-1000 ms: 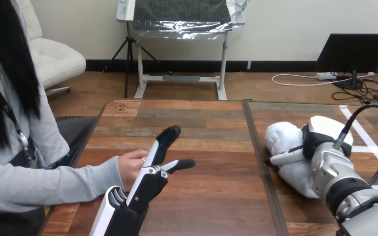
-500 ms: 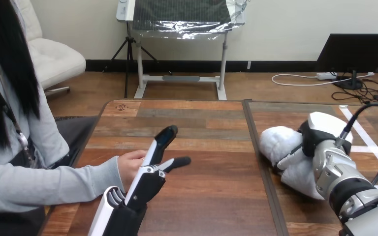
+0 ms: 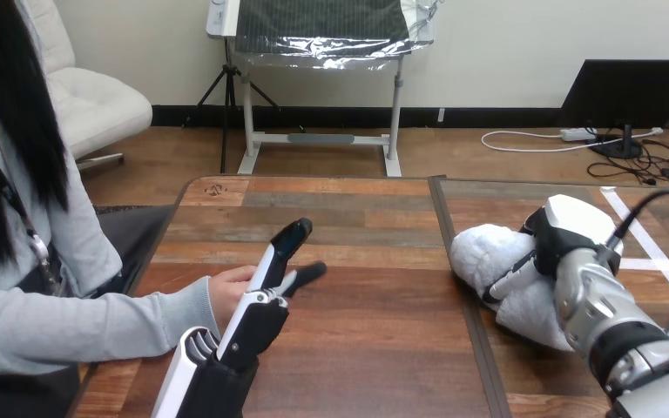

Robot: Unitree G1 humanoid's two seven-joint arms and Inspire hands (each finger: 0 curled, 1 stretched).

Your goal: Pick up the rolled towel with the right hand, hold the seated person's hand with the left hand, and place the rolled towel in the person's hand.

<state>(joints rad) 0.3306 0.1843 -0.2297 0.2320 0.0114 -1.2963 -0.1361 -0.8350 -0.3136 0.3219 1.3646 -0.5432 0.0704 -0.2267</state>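
Note:
The white rolled towel (image 3: pixel 490 259) is at the table's right, a little right of the seam, and my right hand (image 3: pixel 564 237) is shut on it, thumb across its near side and fingers hidden behind it. The person's hand (image 3: pixel 229 290) rests on the table at the left, its grey sleeve reaching in from the edge. My left hand (image 3: pixel 260 306) stands right beside that hand on its right side, open, with fingers straight and pointing away and thumb stretched to the right. Whether the two touch, I cannot tell.
The wooden table (image 3: pixel 375 340) has a dark seam (image 3: pixel 457 296) running front to back between the two hands. White tape lines (image 3: pixel 653 252) mark its far right part. The person sits close against the left edge.
My right hand has carried the towel a little to the left, toward the seam. My left hand has shifted slightly left, closer against the person's hand, and its thumb has tilted a little upward.

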